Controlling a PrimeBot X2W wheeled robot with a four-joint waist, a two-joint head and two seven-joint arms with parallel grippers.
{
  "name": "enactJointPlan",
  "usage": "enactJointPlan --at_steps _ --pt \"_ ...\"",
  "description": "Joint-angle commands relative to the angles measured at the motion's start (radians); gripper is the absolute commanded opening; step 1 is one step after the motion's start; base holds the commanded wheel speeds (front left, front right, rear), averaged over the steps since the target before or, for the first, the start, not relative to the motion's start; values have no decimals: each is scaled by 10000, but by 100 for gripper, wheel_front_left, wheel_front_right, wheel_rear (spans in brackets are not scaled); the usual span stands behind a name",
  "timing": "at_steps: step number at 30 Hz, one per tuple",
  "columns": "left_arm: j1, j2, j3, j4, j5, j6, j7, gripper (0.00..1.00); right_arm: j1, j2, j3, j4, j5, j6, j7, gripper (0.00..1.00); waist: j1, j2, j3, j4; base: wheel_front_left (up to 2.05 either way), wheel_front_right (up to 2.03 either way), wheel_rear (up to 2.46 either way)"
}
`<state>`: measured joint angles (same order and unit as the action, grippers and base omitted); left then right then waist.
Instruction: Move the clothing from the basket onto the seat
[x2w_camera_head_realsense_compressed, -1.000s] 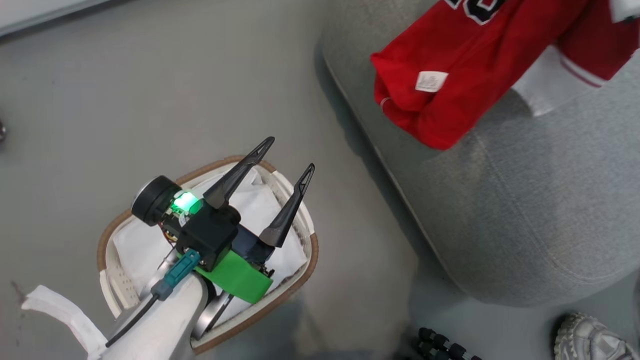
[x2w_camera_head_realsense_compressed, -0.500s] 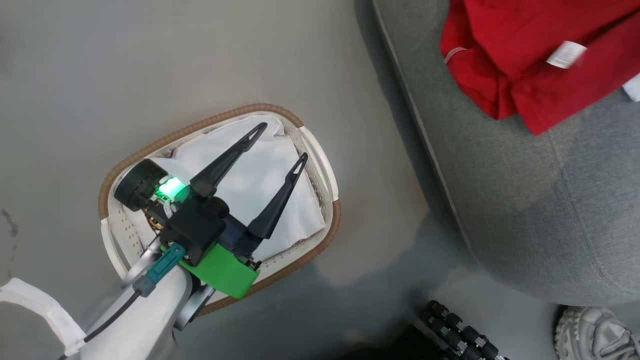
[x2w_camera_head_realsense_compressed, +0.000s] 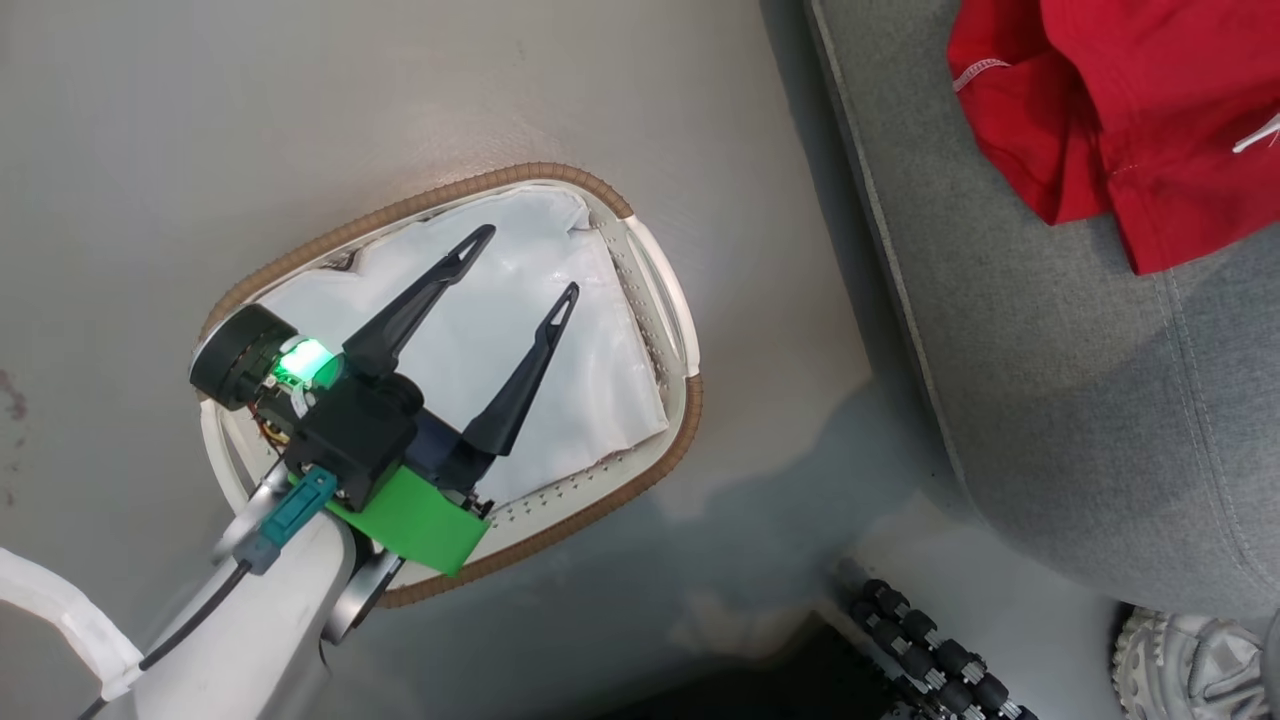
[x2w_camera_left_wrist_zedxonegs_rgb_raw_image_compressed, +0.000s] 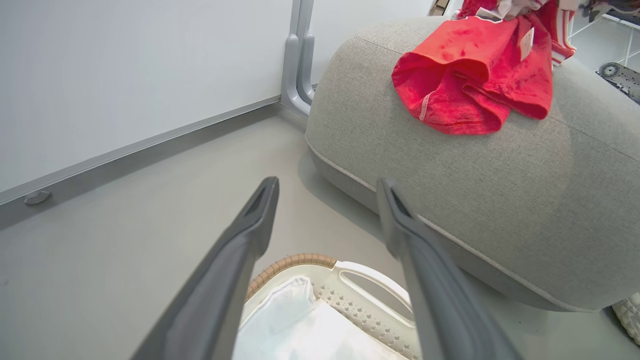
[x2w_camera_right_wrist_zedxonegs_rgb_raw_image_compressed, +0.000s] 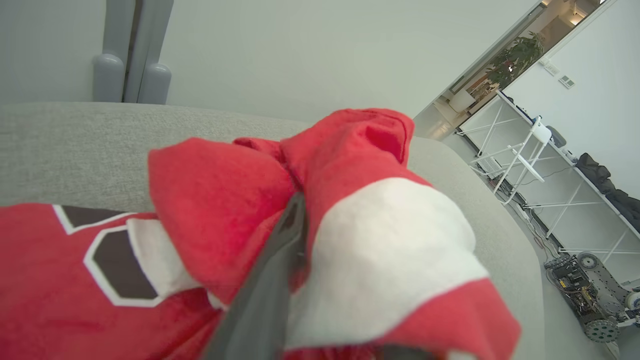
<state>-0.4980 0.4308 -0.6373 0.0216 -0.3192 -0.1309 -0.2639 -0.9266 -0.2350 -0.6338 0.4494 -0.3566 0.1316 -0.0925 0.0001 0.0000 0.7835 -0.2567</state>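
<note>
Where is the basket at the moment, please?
In the head view the basket sits on the floor at centre-left, directly under the open left gripper, with the seat close by on its right.

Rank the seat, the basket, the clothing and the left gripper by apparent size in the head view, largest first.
1. seat, though cropped by the frame.
2. basket, nearly as large.
3-4. clothing and left gripper: about alike; the gripper is nearer the camera, so unranked.
</note>
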Motion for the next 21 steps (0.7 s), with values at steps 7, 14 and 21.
enactJointPlan --at_steps 7,14,21 --pt "-30 -468 376 387 39 4 -6 100 798 518 -36 148 -237 -16 -900 100 -1 0 -1086 85 0 0 0" --pt "372 -998 592 801 5 4 -6 100 1839 579 405 193 65 -16 -1414 100 -1 0 -2437 56 0 0 0" --pt "849 -1546 951 1306 69 4 -6 100 2982 912 1333 -417 656 -16 -1634 100 -1 0 -3603 123 0 0 0"
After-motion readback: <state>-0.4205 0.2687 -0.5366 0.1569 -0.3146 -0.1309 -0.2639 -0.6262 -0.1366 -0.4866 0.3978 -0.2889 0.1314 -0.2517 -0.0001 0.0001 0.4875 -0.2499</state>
